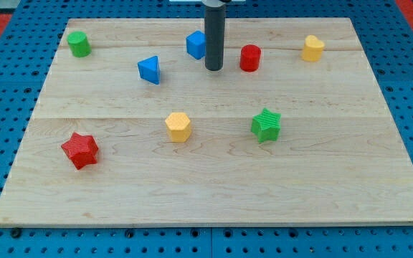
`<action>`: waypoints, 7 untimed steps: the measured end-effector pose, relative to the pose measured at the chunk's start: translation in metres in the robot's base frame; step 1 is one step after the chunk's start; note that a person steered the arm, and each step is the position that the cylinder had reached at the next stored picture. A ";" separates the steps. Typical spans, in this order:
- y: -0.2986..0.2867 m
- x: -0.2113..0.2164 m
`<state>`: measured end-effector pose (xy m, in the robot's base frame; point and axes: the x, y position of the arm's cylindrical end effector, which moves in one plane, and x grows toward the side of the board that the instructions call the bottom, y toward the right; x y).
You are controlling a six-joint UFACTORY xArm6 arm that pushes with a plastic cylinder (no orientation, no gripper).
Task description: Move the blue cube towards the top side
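The blue cube (196,44) sits near the view's top, a little left of centre, on the wooden board (214,186). My tip (214,69) is the lower end of a dark rod that comes down from the view's top. It stands just right of the blue cube and slightly below it, touching or nearly touching its right side. The rod hides the cube's right edge.
A red cylinder (250,57) is right of the tip, a blue triangle (149,69) to its left. A green cylinder (78,44) sits top left, a yellow block (312,48) top right. Lower down are a yellow hexagon (178,127), a green star (266,125) and a red star (80,150).
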<state>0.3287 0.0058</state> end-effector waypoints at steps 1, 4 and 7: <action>-0.010 -0.016; -0.033 -0.039; -0.048 -0.053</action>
